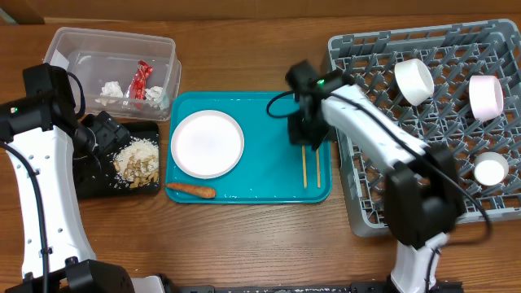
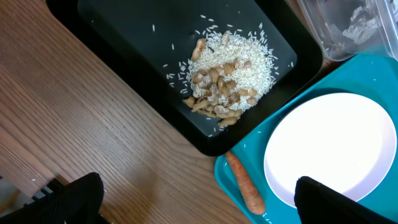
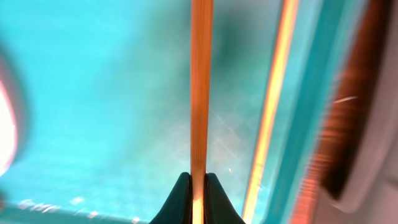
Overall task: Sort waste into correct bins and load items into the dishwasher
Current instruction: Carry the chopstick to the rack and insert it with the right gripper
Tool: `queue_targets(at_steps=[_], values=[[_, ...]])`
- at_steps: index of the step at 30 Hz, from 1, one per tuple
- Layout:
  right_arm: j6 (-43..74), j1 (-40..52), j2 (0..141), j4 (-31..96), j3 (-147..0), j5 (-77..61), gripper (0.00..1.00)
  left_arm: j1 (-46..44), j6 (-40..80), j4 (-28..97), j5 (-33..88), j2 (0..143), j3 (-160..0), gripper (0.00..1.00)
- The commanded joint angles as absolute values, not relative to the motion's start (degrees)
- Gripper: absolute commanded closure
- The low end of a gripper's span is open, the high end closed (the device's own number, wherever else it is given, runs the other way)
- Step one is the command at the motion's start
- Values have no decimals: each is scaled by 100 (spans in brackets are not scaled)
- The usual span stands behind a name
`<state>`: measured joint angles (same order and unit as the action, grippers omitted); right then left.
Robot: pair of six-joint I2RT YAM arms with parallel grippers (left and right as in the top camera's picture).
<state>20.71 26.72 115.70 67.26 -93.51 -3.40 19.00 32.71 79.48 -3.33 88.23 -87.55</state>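
Note:
My right gripper [image 1: 306, 140] is above the teal tray [image 1: 252, 195] and shut on one wooden chopstick [image 3: 201, 93]; the second chopstick [image 3: 273, 106] lies beside it on the tray. The white plate [image 1: 207, 143] lies on the tray's left, the orange carrot [image 1: 191, 190] at its front left corner. My left gripper [image 2: 196, 199] is open, hovering over the black tray [image 1: 98, 183] holding rice and nut scraps [image 2: 227, 78]. The clear tub [image 1: 65, 45] holds the red wrapper [image 1: 142, 81] and white paper ball [image 1: 111, 89]. Two white bowls [image 1: 413, 80] and a pink one sit in the grey rack [image 1: 366, 212].
The rack fills the right side of the wooden table. The clear tub stands at the back left, the black tray in front of it. My right arm stretches from the front right across the rack's left edge.

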Motion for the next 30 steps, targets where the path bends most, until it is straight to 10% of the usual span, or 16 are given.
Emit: queue_targets(at_steps=[1, 30], values=[[1474, 2445, 10519, 6803, -9802, 696, 96, 1905, 3297, 7929, -296, 8812, -8698, 0], [272, 1498, 10405, 7269, -8468, 624, 94, 1905, 3301, 7944, -296, 8812, -8698, 0]])
